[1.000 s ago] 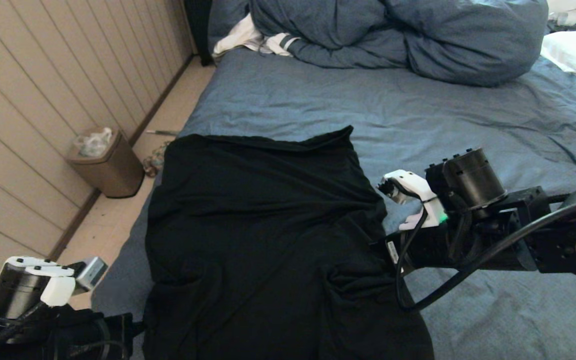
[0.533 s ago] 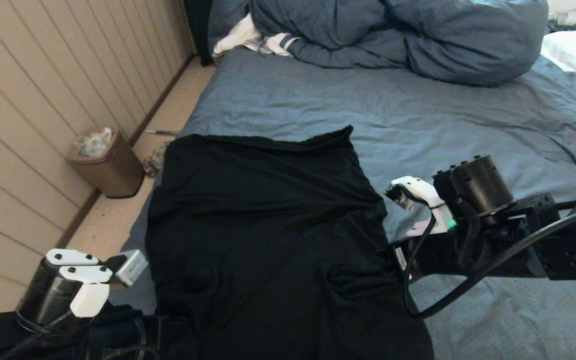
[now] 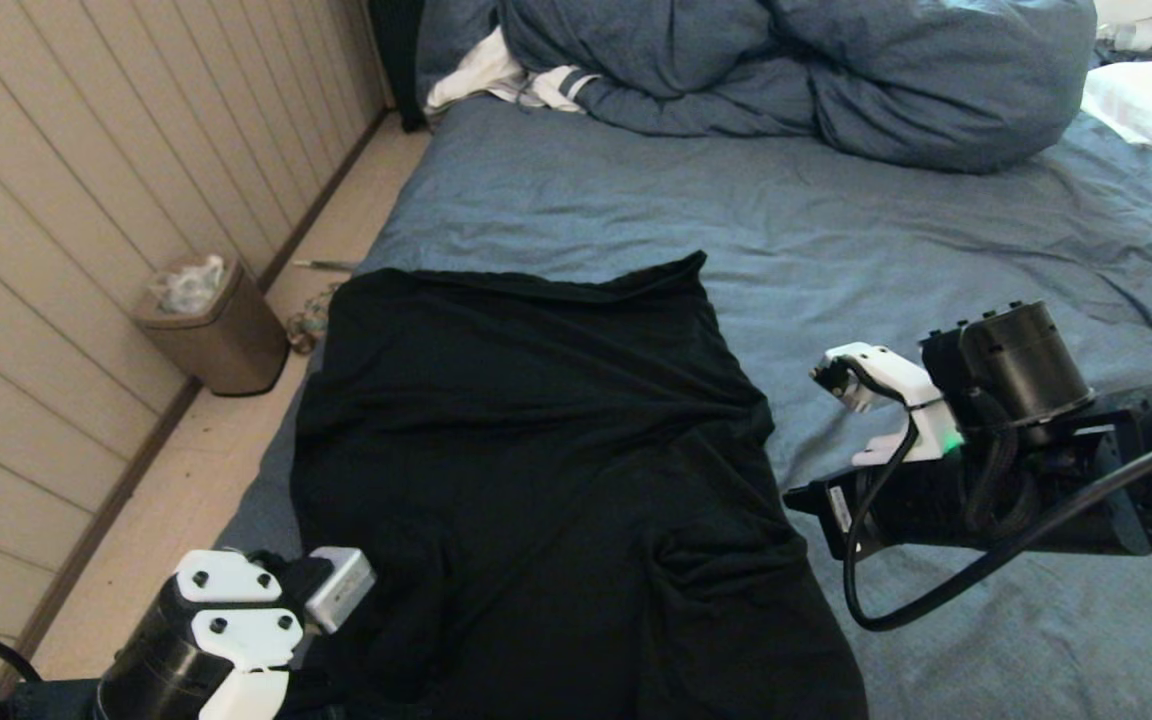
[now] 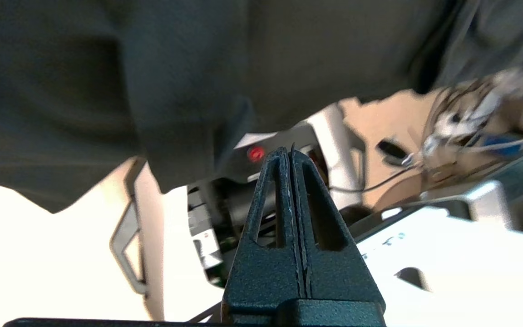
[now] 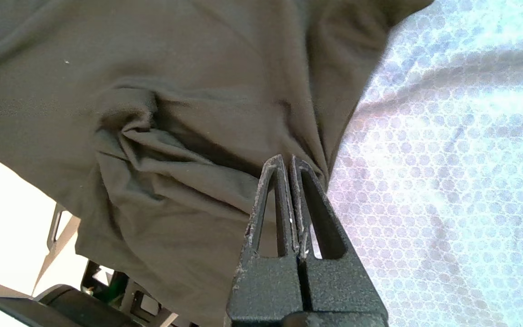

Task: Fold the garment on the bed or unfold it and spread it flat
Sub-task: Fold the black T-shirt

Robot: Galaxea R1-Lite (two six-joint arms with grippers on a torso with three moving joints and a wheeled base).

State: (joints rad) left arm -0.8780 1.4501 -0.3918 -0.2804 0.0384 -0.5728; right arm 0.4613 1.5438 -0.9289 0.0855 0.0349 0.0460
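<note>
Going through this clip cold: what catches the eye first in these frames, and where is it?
The black T-shirt dominates, spread plain side up and bunched at its near right part, on the near left part of the bed. The right gripper, shut, sits at the shirt's right edge; the left gripper, also shut and empty, is below its near left corner. A bunched blue-grey duvet fills the far end.

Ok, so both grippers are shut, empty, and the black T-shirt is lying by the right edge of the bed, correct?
Not quite. The black T-shirt lies by the left edge of the bed, as the head view shows. The rest holds: left gripper and right gripper are both shut and empty.
</note>
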